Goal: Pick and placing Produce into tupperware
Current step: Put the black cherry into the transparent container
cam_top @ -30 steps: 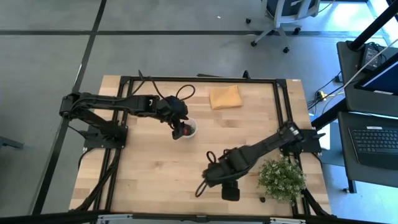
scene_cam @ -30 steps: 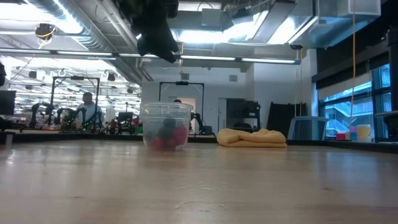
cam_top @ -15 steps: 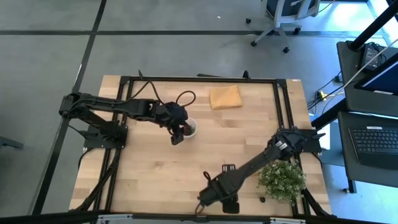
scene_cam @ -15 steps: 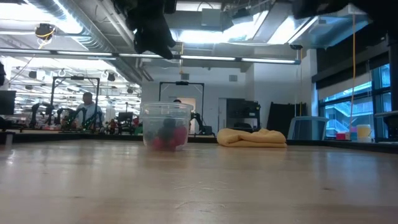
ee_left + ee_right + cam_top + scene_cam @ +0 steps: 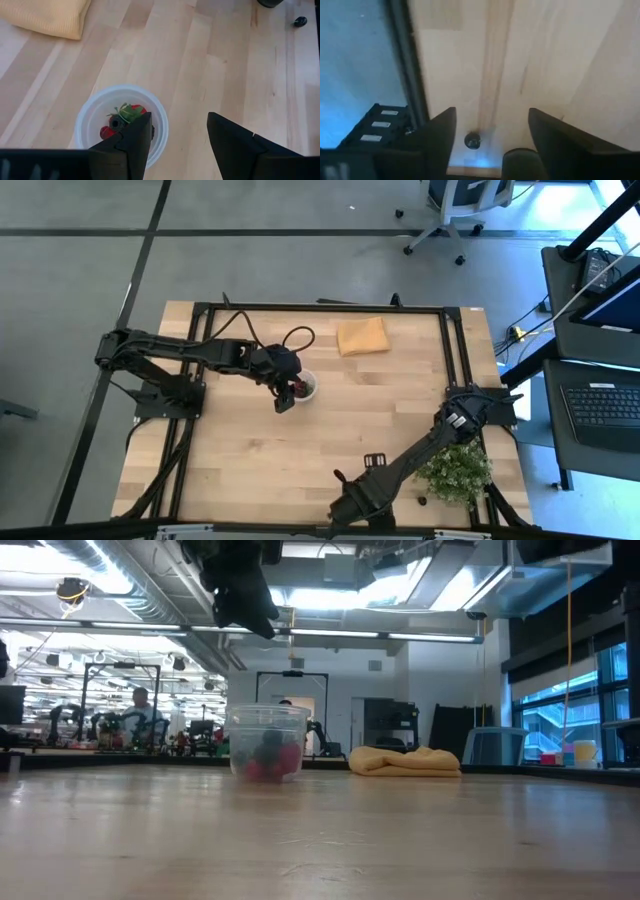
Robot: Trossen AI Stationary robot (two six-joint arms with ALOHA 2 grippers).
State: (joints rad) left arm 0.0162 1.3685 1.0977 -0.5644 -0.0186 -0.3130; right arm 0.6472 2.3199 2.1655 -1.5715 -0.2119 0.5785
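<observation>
Overhead, we see our left end effector (image 5: 288, 393) spread open and empty above the tupperware (image 5: 303, 387) holding produce (image 5: 121, 121), mid-tabletop (image 5: 240, 450) amid bare wood, while our right end effector (image 5: 490, 131), also open, hovers at the near edge.

In the high view, the right gripper (image 5: 358, 517) is just above the lower edge. In the low view, the left arm is cropped at the top edge. In the left wrist view, part of the tupperware (image 5: 90, 117) is covered by a finger (image 5: 131, 145). Individual produce (image 5: 122, 120) pieces cannot be counted.
</observation>
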